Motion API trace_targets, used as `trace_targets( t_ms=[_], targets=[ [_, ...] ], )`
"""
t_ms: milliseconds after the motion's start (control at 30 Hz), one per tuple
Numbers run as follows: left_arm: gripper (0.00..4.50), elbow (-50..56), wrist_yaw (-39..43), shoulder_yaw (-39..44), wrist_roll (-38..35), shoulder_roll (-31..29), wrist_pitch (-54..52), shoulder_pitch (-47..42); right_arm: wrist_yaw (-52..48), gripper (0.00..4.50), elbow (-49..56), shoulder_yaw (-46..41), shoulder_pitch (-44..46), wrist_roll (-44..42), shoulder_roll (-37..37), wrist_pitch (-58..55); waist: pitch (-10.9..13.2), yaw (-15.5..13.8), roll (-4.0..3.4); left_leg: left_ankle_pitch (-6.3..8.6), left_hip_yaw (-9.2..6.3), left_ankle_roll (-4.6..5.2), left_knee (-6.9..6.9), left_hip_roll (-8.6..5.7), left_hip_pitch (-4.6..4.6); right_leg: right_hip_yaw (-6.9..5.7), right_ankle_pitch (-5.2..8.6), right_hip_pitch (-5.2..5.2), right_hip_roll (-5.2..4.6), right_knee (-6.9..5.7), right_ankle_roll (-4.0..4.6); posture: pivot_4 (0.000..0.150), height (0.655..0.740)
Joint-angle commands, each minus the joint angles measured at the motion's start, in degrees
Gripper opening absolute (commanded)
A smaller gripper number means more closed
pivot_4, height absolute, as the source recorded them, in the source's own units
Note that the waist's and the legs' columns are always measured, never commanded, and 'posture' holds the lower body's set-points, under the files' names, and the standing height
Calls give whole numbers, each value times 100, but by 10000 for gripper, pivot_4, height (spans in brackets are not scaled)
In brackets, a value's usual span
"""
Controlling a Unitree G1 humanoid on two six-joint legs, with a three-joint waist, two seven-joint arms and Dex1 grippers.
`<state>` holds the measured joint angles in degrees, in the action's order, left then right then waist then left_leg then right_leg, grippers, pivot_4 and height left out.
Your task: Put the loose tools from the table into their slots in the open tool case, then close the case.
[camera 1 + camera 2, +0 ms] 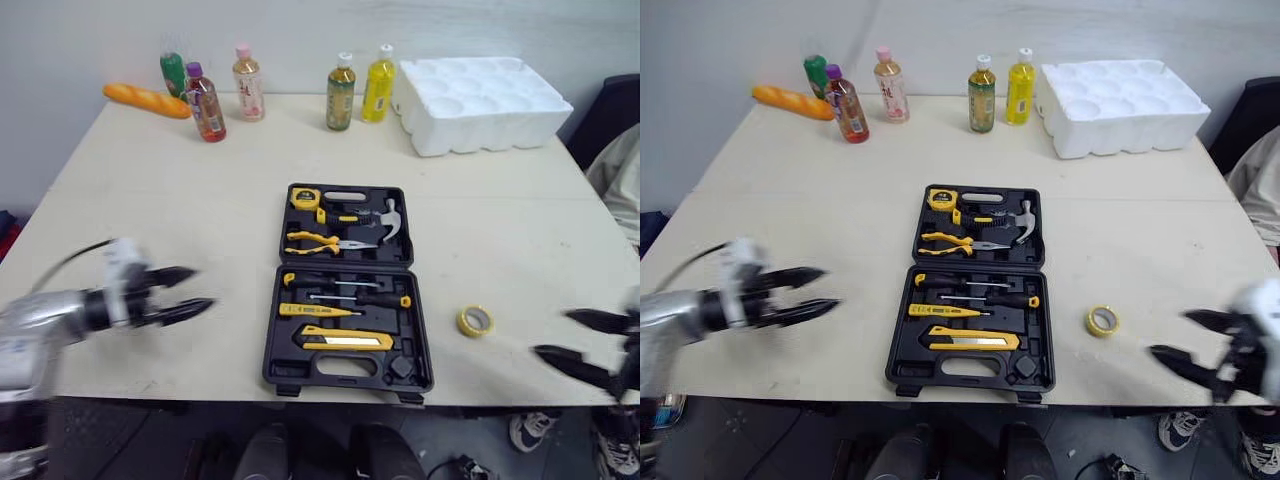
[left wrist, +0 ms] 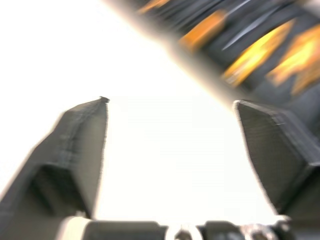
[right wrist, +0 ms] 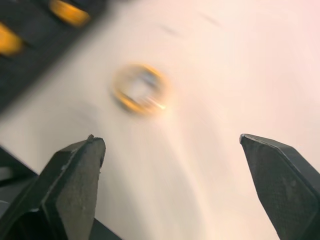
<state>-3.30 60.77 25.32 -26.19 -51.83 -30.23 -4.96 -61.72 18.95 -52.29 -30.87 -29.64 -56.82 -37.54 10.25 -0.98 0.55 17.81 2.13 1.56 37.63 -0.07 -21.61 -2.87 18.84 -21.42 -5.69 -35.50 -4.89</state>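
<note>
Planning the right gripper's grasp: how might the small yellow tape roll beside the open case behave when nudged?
The small yellow ring-shaped tape roll lies flat, so it likely won't roll. Being small and hollow, it is probably light and may slide across the pale table.

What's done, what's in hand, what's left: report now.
Done: hammer, pliers, screwdrivers and knife sit in the case. In hand: nothing; left tool and right tool are open and empty. Left: the tape roll lies loose right of the case, which is open.
</note>
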Motion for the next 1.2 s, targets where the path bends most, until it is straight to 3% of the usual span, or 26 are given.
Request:
trace_targets(
  t_ms=[33, 333, 667, 833, 967, 1100, 1200],
  targets=[
    [44562, -87, -98, 402, -5, -128, 265, 84, -259, 45000, -423, -353, -2, 291, -99, 496, -1, -37, -3, -1, 0, 1, -7, -4, 5, 2, 1, 1, -10, 2, 2, 1500, 7384],
    [44562, -254, -247, 363, 14, -137, 482, -8, -421, 45000, -1414, -248, 370, 492, -76, 1042, 8, -8, -19, -13, 7, -14, -72, -15, 10, -7, 8, -18, -27, 13, 15, 1500, 7384],
    [44562, 484, -26, -148, -339, -187, 154, -315, -574, 45000, -766, -4, 870, 99, -304, 600, 9, 122, -19, -19, 8, -17, -65, -14, 16, -4, 5, -14, -26, 2, 10, 1500, 7384],
    [44562, 1452, 273, -1111, -784, -31, -345, -1219, -801, 45000, -16, 898, 1471, -207, -860, 312, 11, 109, -22, -23, 8, -18, -56, -15, 14, -3, 4, -14, -27, -4, 7, 1500, 7384],
    [44562, 2278, 266, -2013, -1003, 455, -508, -1906, -875, 45000, 427, 2000, 2197, -460, -1377, 23, 11, 96, -22, -41, 8, -55, -59, -15, 11, -7, 4, -12, -20, 4, 6, 1500, 7384],
    [44562, 2604, 378, -2716, -1088, 986, -550, -2563, -994, 45000, 641, 3547, 2978, 72, -1917, 377, 13, 96, -20, -43, 8, -57, -45, -14, 0, -10, 1, -11, -7, 7, 2, 1500, 7384],
    [44562, 2589, 573, -2948, -982, 1053, -434, -2703, -1073, 45000, 463, 4086, 3290, 292, -1951, 566, 15, 96, -17, -47, 11, -60, -39, -14, 0, -8, -1, -9, 3, 5, -4, 1500, 7384]
  ],
)
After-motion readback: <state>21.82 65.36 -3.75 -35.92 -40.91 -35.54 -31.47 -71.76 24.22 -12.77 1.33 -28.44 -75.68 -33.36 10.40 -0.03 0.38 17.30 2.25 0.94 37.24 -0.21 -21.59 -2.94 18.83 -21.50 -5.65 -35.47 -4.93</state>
